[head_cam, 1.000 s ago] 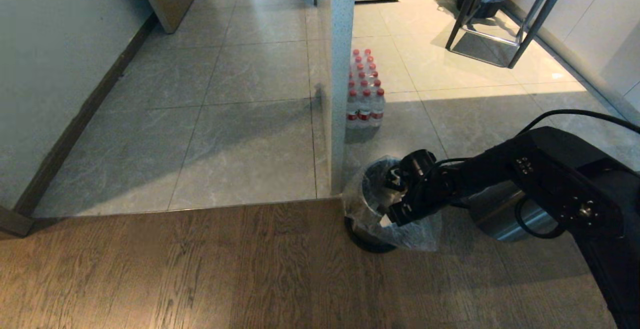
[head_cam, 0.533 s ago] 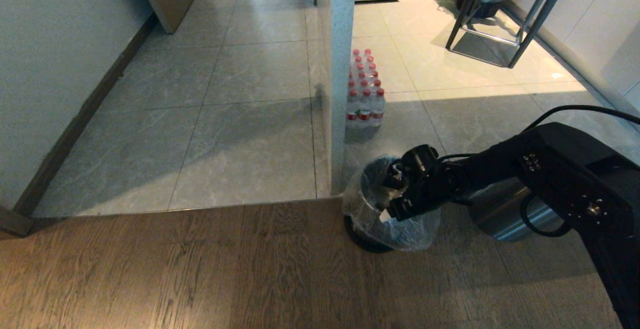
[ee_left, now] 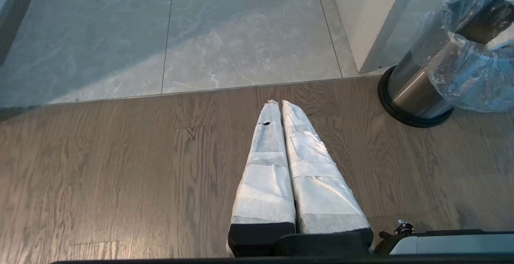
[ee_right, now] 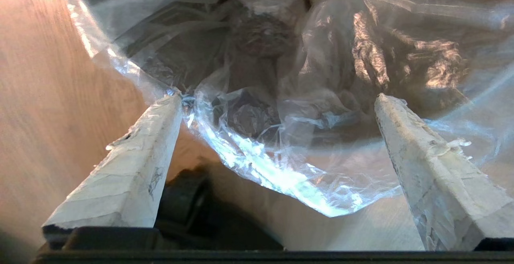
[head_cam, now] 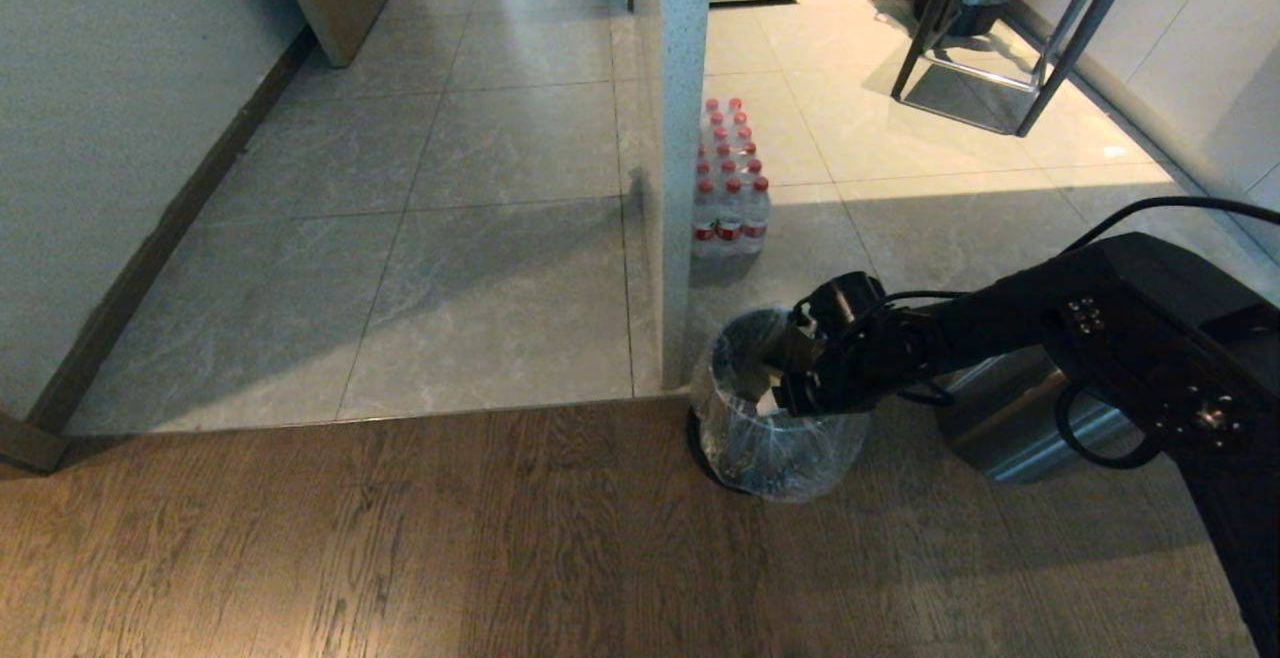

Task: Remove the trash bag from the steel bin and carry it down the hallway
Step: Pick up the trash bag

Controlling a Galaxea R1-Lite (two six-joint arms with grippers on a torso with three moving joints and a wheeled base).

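The steel bin (head_cam: 697, 444) stands on the wood floor at the foot of a pillar, lined with the clear trash bag (head_cam: 770, 450), whose rim folds down over its outside. My right gripper (head_cam: 790, 378) hangs over the bin's near rim, open. In the right wrist view the bag's crinkled edge (ee_right: 281, 163) lies between the two spread taped fingers (ee_right: 156, 135), with dark scraps below. My left gripper (ee_left: 280, 102) is parked low over the wood floor, shut and holding nothing; from there the bin (ee_left: 413, 91) and bag (ee_left: 474, 67) show off to one side. The hallway's grey tiles (head_cam: 450, 238) begin just beyond.
A white pillar (head_cam: 682, 138) rises right behind the bin. A wrapped pack of red-capped bottles (head_cam: 728, 200) stands past it. A second steel cylinder (head_cam: 1000, 428) sits under my right arm. Dark metal furniture legs (head_cam: 985, 48) stand far right; a wall with dark baseboard (head_cam: 150, 248) runs left.
My right gripper has risen a little and rolled over the bin's rim. The bag's loose overhang, spread out to the right before, now hangs closer round the bin.
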